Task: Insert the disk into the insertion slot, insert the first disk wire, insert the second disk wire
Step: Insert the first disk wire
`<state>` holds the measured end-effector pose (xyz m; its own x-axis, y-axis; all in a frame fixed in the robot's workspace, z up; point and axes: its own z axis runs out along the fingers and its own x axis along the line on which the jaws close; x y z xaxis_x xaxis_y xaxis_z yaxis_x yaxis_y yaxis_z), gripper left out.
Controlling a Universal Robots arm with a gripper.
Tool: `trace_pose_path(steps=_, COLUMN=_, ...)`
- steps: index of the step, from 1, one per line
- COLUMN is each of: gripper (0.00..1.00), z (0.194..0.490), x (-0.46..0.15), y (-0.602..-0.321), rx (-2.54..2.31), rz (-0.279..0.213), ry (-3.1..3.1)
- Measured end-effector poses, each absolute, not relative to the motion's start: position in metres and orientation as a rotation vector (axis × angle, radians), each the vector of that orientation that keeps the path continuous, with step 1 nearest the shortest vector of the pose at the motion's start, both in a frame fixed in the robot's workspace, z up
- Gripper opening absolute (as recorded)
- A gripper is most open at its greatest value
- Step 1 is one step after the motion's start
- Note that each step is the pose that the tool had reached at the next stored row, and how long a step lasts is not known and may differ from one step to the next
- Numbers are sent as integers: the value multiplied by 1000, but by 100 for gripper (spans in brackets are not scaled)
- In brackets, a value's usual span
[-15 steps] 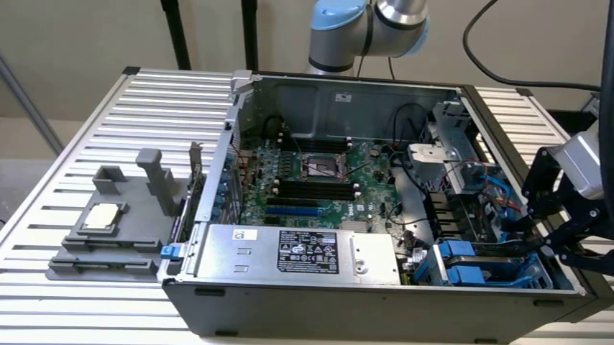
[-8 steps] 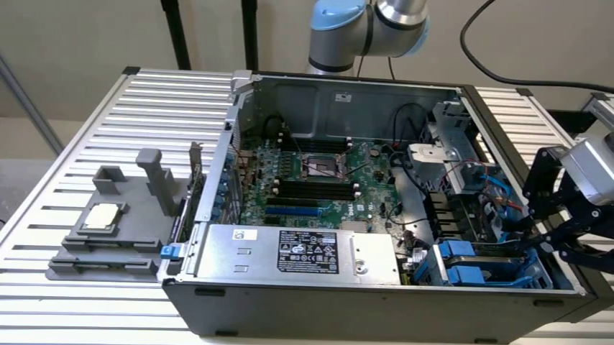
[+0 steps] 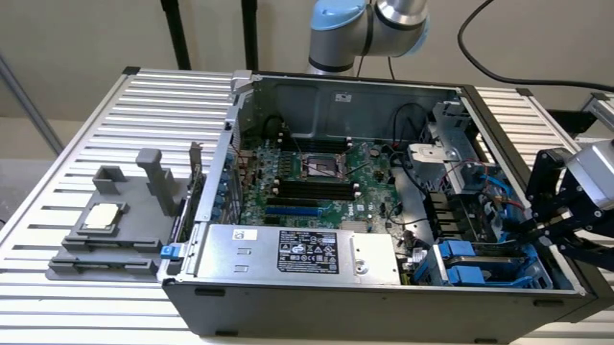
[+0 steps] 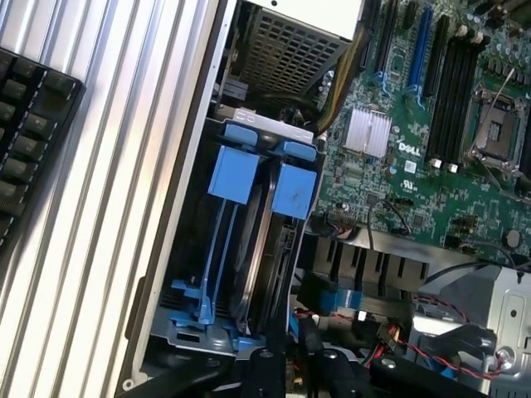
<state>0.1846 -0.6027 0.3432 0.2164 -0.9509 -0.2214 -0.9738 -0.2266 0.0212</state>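
The hand (image 3: 539, 233) (image 4: 294, 371) hangs at the open computer case's (image 3: 384, 302) side wall, across the drive bay from the power supply (image 3: 287, 251) (image 4: 290, 50). It is open only narrowly; I cannot tell whether it is gripping anything. It sits at the end of the disk (image 3: 472, 264) (image 4: 259, 265) that lies farthest from the power supply.

The disk stands on its thin edge inside the insertion slot (image 3: 537, 279) (image 4: 189, 303), between the slot's blue rails. Its long axis runs level, from the blue tabs just beside the power supply straight out toward the hand. The silvery edge of the disk faces up out of the case.

Just beside the hand, on the side away from the slot, lie a blue connector (image 4: 340, 298) and thin red and black wires (image 4: 431, 352). Behind the power supply the green motherboard (image 3: 317, 187) (image 4: 431, 166) lies flat.

The case rests on a ribbed metal surface (image 3: 86, 129) (image 4: 108, 166). A black keyboard (image 4: 25, 141) lies on it, well apart from the power supply.
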Motion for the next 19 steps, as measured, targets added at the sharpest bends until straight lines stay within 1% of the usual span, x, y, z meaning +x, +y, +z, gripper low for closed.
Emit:
trace_pose_path(steps=5, gripper=17, z=343, x=182, y=-603, rx=-2368, rz=290, ry=1847)
trace_pose_path(steps=14, gripper=17, z=347, x=152, y=-605, rx=-2375, rz=289, ry=1838)
trace_pose_path(steps=19, gripper=17, z=348, x=149, y=-605, rx=-2344, rz=284, ry=1877)
